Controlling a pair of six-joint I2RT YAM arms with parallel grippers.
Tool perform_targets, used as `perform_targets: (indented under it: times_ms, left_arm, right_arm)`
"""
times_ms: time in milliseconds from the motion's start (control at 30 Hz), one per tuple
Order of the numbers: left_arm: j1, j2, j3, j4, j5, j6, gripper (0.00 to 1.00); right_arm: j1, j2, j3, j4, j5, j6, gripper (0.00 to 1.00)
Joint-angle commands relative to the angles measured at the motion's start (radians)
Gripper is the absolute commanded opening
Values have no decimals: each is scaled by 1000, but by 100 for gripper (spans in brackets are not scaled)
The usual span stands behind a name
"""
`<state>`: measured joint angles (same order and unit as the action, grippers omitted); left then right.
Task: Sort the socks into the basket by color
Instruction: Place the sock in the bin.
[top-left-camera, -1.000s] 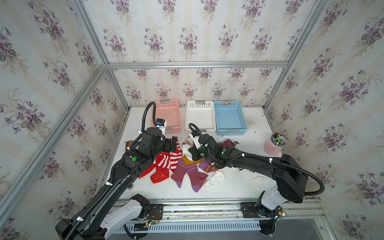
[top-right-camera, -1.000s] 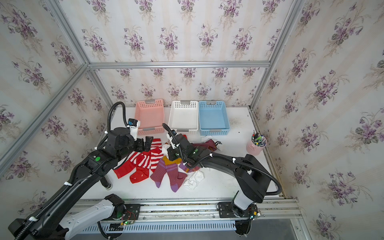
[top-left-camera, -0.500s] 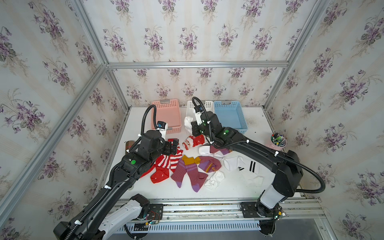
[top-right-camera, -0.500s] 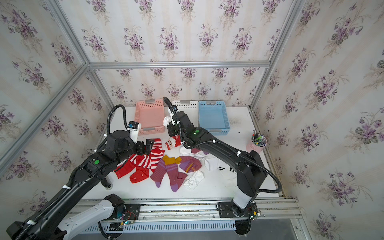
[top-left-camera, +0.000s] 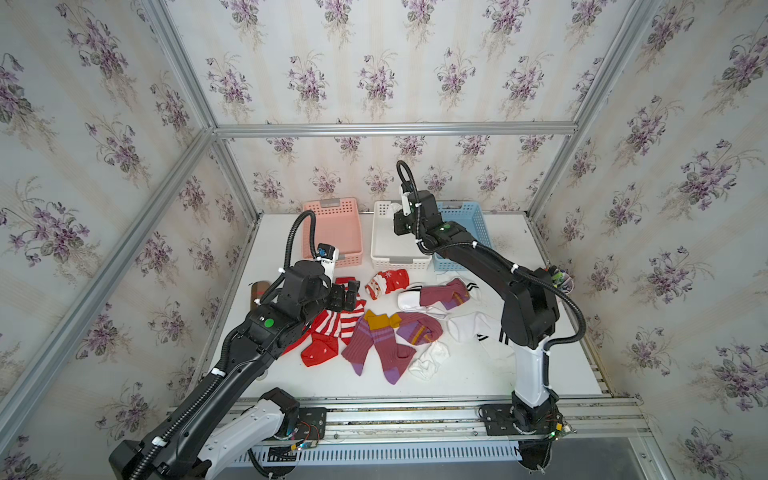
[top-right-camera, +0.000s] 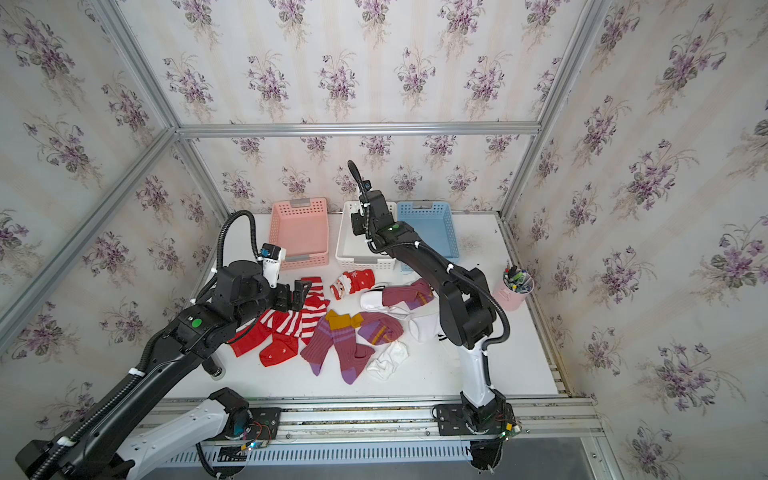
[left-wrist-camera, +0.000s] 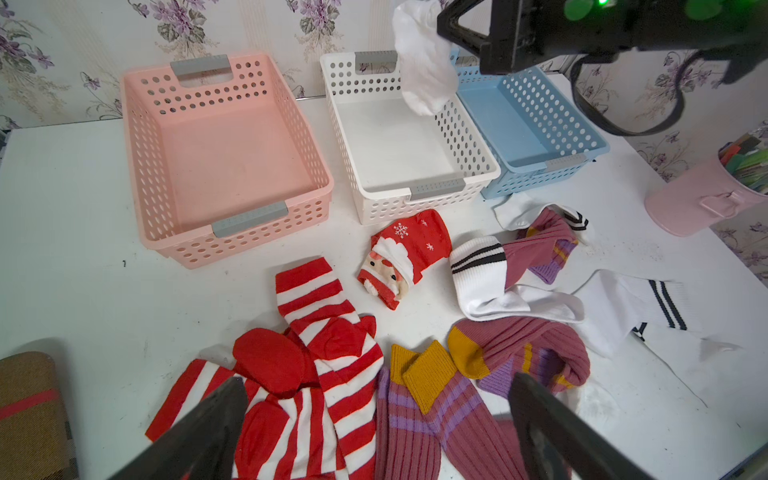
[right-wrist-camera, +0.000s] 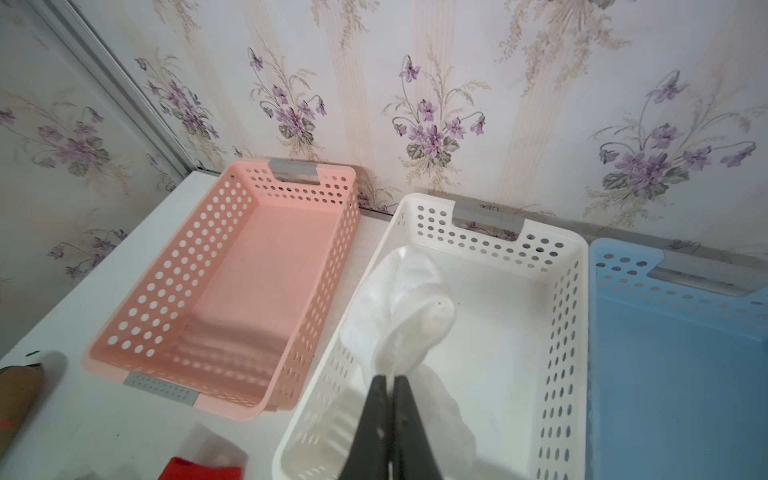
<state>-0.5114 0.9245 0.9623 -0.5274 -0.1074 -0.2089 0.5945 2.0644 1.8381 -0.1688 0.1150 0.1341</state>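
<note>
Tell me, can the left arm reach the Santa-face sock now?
Probably yes. The left gripper is open just short of the Santa-face sock, which lies alone, uncovered; the right gripper is away over the white basket.

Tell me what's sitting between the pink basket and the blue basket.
The white basket, as the left wrist view shows plainly. The right gripper holds a white sock above it.

You have bright, even light; soft shadows lie on the table; your wrist views bow at the edges, and the near fingers seem slightly blurred
</note>
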Motion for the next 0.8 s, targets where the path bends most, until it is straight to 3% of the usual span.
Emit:
perform_targets:
  times_ms: [0, 200, 400, 467, 767]
  left_arm:
    - [-2, -10, 1, 23, 16, 1, 100]
    - [-2, -25, 0, 21, 15, -1, 100]
    - [-4, -19, -4, 24, 29, -13, 100]
    - [-8, -18, -7, 30, 34, -18, 100]
    - [-41, -10, -59, 103, 80, -34, 100]
  right_arm:
    - [-13, 54, 61, -35, -33, -6, 0]
    - [-28, 105, 139, -87, -46, 2, 12]
    - [-29, 67, 130, -110, -34, -4, 29]
    - [-30, 49, 112, -109, -33, -2, 30]
    - [-30, -133, -167, 21, -99, 58, 33]
